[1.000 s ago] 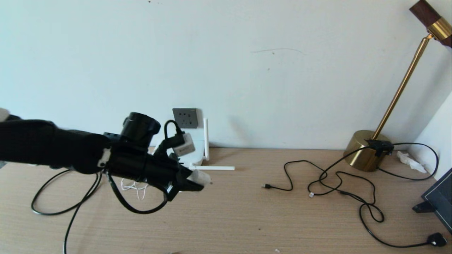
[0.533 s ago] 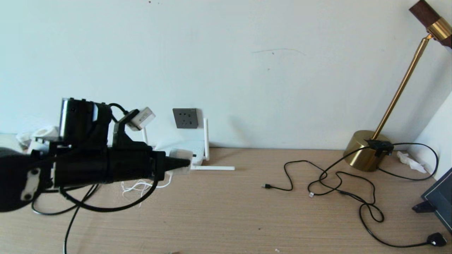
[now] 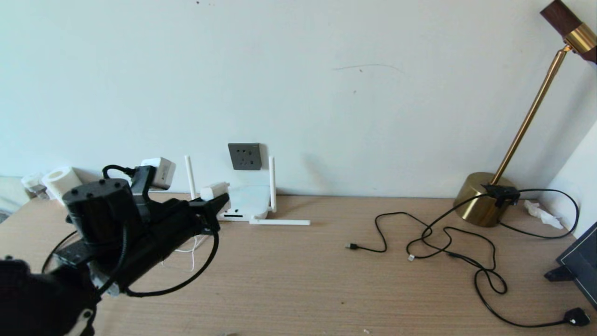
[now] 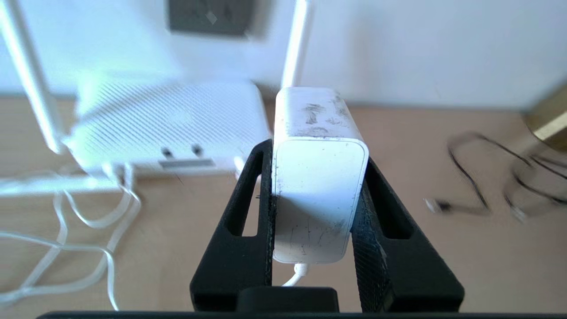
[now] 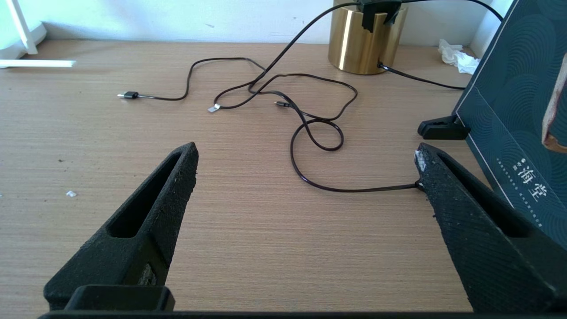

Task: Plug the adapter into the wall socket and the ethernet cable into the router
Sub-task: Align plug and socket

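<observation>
My left gripper [image 3: 217,201] is shut on the white adapter [image 3: 213,191], held above the table just left of the router [image 3: 249,205]. In the left wrist view the adapter [image 4: 316,190] is pinched between both black fingers [image 4: 241,212], and its thin white cord [image 4: 66,221] trails down to the table. The router [image 4: 168,119] lies ahead, and above it is the dark grey wall socket [image 4: 212,15]. The socket [image 3: 245,156] is on the wall behind the router. The ethernet cable [image 3: 489,280] lies at the right, with its clear-tipped plug [image 3: 411,257] on the table. My right gripper [image 5: 305,150] hangs open over bare table.
A brass lamp base [image 3: 482,198] stands at the back right with thin black USB cables [image 3: 373,242] spread in front of it. A dark box [image 3: 580,263] leans at the right edge. A paper roll [image 3: 58,179] sits at the far left. One router antenna [image 3: 280,222] lies flat on the table.
My left arm has pulled back and to the left, and its wrist has rolled. The adapter stays gripped and now sits further left and higher above the table. The right arm has not moved.
</observation>
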Tool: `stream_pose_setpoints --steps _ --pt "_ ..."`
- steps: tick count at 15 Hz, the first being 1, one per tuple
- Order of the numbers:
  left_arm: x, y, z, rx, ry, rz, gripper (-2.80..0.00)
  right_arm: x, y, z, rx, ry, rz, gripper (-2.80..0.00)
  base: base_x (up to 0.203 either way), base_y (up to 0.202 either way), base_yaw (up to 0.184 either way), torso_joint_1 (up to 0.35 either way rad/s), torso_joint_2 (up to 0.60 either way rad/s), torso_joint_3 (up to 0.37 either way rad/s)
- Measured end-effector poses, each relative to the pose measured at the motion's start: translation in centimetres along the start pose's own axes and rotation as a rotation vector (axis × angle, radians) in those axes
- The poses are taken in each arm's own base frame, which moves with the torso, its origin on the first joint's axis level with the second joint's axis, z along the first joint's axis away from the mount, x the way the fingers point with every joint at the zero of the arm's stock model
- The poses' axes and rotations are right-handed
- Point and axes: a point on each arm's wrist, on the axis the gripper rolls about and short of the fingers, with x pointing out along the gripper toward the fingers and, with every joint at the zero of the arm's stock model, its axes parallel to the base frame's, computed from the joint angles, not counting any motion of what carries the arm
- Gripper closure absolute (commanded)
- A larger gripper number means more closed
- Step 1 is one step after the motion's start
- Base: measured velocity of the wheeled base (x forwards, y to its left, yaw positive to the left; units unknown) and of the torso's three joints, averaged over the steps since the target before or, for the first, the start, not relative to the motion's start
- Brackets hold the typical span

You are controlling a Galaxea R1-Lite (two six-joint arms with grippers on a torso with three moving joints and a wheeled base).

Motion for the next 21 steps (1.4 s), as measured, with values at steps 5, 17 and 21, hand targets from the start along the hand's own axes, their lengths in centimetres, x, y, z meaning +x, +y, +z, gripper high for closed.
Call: stream_pose_setpoints --steps 5,17,21 --pt "2.6 0.5 -1.2 0.084 -0.153 0.081 0.00 0.0 0.0 0.0 0.000 0.000 0.000 -2.80 0.000 0.000 0.000 0.000 0.00 0.000" --pt "10.1 2.5 -3.3 0.145 -0.216 0.141 0.00 0.0 0.0 0.0 0.000 0.000 0.000 -2.80 0.000 0.000 0.000 0.000 0.00 0.000" --pt "12.6 3.1 -5.1 0.166 -0.205 0.147 0.00 0.0 0.0 0.0 0.000 0.000 0.000 -2.80 0.000 0.000 0.000 0.000 0.00 0.000"
